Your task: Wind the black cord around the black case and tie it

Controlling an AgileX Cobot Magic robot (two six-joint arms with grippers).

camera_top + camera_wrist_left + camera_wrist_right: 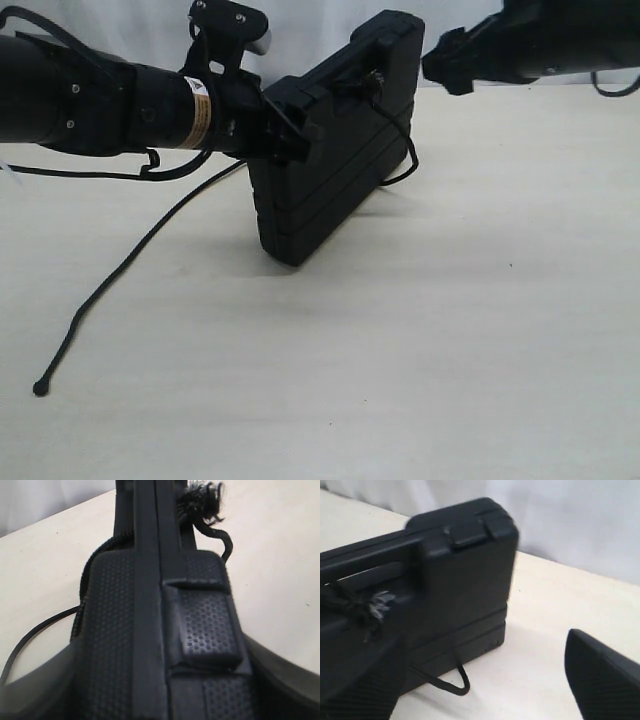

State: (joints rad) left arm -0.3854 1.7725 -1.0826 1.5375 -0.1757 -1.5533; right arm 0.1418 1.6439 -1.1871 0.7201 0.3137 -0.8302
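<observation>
The black case (330, 160) stands tilted on one edge on the table. My left gripper (290, 125) is shut on its upper left corner; in the left wrist view the case (150, 630) fills the space between the fingers (287, 675). The black cord (130, 260) runs from behind the case to a knotted end at the front left. A frayed knot (372, 85) sits by the handle, and a loop (405, 165) hangs at the case's right side. My right gripper (445, 65) hovers open just right of the case's top, holding nothing, with the case (460, 570) and loop (452, 680) before it.
The pale wooden table (450, 330) spreads out in front of and to the right of the case. A white wall (570, 520) rises behind the table's far edge. A thin arm cable (150, 170) droops under the left arm.
</observation>
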